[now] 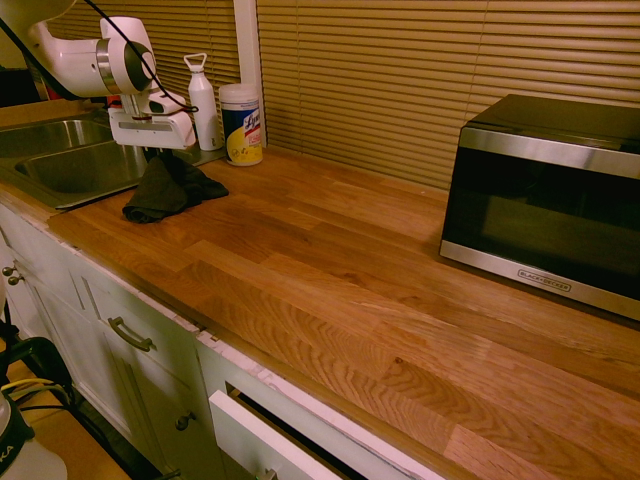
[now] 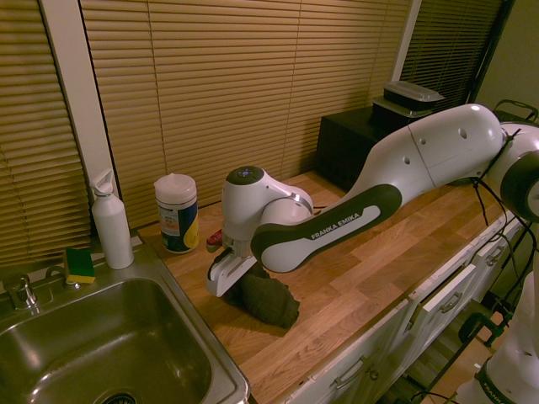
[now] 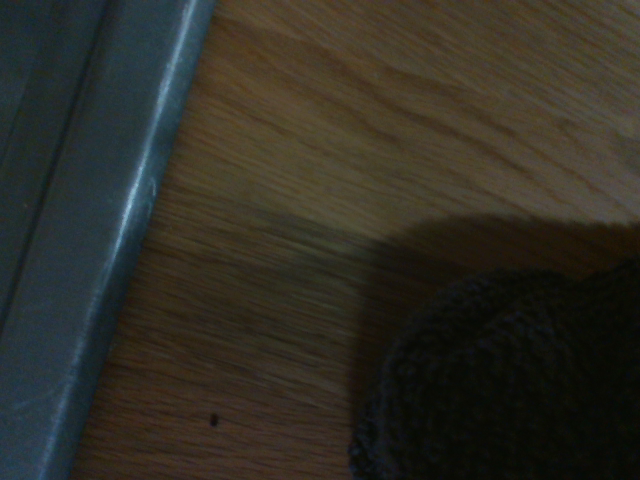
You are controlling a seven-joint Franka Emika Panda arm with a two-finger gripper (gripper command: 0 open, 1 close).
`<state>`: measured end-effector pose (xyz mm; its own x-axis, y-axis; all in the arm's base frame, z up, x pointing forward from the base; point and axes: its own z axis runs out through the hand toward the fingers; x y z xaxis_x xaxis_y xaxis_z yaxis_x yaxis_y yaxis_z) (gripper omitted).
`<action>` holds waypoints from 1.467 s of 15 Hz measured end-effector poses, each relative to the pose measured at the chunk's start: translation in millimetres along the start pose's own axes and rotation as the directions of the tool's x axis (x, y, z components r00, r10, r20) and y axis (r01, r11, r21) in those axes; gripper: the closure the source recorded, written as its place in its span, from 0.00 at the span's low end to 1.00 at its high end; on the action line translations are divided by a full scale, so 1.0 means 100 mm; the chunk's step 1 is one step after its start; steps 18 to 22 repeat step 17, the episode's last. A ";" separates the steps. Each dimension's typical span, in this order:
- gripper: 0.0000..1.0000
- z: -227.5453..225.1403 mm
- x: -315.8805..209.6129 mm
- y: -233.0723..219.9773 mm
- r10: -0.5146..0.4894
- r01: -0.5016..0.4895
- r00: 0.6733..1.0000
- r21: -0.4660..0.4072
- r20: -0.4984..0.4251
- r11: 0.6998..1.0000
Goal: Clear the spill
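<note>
Dark cloth gripped near sink, one tiny spill spot on wood

Going L to R from the 1st ext. view: stainless sink [image 1: 80, 178] at the far L, set into the counter. By its tap [image 2: 21, 290] sits a yellow-and-green sponge [image 2: 79, 266], seen only in the 2nd ext. view. White bottle [image 1: 203, 105] w/ a loop top stands upright at the sink's back corner; wipes tub [image 1: 241, 125], yellow/blue label, is just beside it on the wood.

In front of those, the gripper [image 1: 155, 154] points down, fingers together, clamped on a dark cloth [image 1: 172, 190] bunched on the counter near the sink rim. The spill [image 3: 213, 420] shows close up as a small dark dot on bare wood, betw. the metal rim & the cloth.

Counter [image 1: 300, 270] is butcher-block style, mixed brown strips w/ strong grain, running R. Tan blinds [image 1: 360, 80] behind it, slats down. White cabinets [image 1: 150, 370] below, w/ metal pulls; one drawer [image 1: 255, 440] is partly out. Far R: Black+Decker microwave [image 1: 550, 200], dark door, steel trim. Lighting's dim & warm.
</note>
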<state>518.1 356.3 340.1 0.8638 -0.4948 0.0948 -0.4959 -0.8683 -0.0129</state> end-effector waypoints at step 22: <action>0.00 -0.69 -0.05 -0.13 0.021 -0.017 0.999 0.078 -0.050 0.997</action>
